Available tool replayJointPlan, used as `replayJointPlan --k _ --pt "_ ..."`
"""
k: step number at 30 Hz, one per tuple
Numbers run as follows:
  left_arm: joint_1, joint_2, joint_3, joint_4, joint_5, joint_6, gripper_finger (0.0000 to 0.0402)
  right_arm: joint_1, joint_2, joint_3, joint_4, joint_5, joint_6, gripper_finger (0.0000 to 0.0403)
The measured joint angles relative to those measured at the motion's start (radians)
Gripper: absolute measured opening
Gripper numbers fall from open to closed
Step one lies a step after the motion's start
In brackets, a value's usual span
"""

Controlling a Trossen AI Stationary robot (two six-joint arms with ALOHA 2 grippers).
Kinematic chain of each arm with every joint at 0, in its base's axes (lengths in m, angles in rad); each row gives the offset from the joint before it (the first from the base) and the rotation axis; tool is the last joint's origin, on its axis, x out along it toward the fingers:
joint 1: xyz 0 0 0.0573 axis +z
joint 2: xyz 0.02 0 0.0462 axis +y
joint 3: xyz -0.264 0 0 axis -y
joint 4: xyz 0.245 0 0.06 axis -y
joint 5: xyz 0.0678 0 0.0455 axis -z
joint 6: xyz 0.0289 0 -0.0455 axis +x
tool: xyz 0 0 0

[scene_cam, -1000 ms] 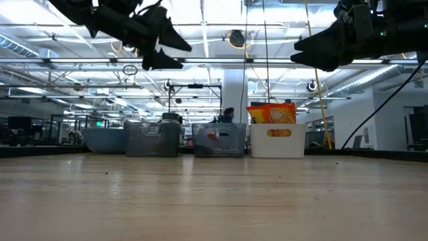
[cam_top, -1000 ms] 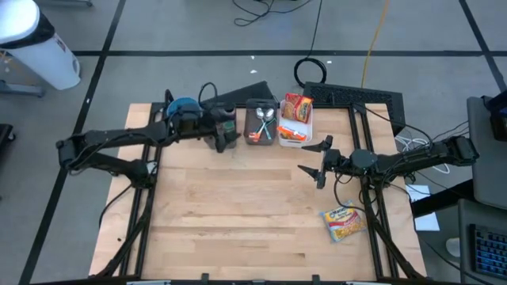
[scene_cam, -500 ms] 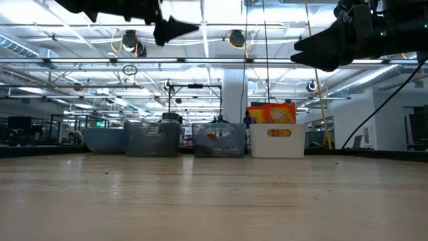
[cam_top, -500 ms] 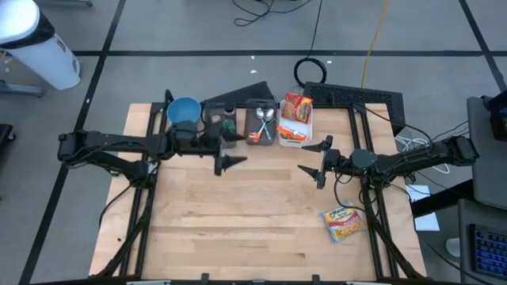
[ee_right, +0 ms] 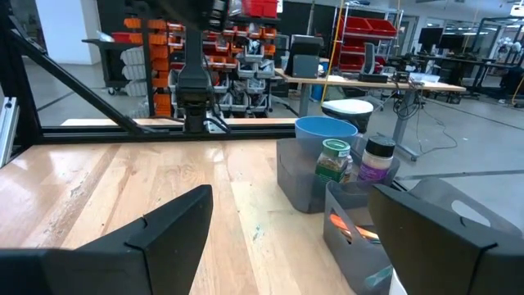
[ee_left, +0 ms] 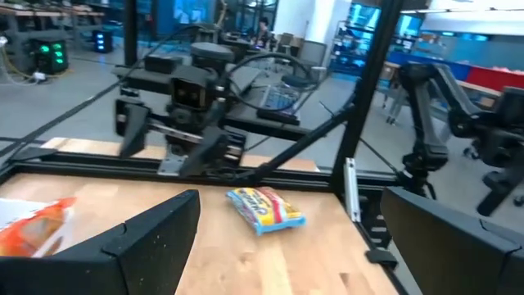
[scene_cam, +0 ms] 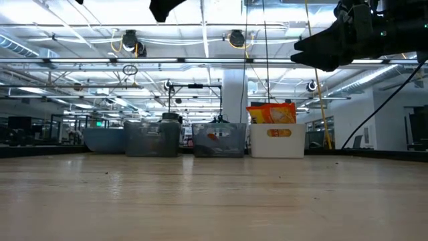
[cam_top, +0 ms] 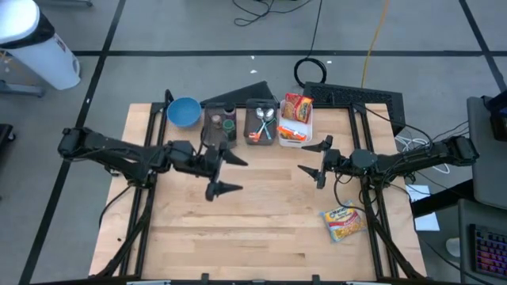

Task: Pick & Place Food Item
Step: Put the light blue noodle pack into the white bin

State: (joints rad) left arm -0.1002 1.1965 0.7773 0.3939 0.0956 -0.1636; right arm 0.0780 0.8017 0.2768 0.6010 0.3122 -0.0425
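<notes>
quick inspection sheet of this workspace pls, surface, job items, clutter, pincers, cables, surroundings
surface: pale wooden tabletop, bare in the middle.
job's things: yellow flat snack packet near the table's right front edge; white rectangular bin holding orange snack bags, at the back.
clutter: blue round bowl; grey bin with two jars; grey bin with spoons.
grippers: left pincer open, above the table's middle; right pincer open, in front of the white bin; both empty.
cables: black coiled cable and yellow cord on the floor.
surroundings: grey floor with black tape lines.

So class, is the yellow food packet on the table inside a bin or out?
Out: the yellow food packet lies flat on the bare table, apart from the bins.
</notes>
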Motion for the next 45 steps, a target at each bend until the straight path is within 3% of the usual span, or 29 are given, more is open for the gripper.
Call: replayJointPlan --k 10,26,45 --pt "-0.079 0.000 0.000 0.000 -0.073 0.023 0.0390 0.000 0.000 0.000 0.000 0.000 0.000 0.0320" --pt "-0.087 0.079 0.000 0.068 -0.093 0.024 0.0390 0.000 0.000 0.000 0.000 0.000 0.000 0.0320" --pt "-0.111 0.082 0.000 0.131 -0.097 0.149 0.0390 0.000 0.000 0.000 0.000 0.000 0.000 0.0320"
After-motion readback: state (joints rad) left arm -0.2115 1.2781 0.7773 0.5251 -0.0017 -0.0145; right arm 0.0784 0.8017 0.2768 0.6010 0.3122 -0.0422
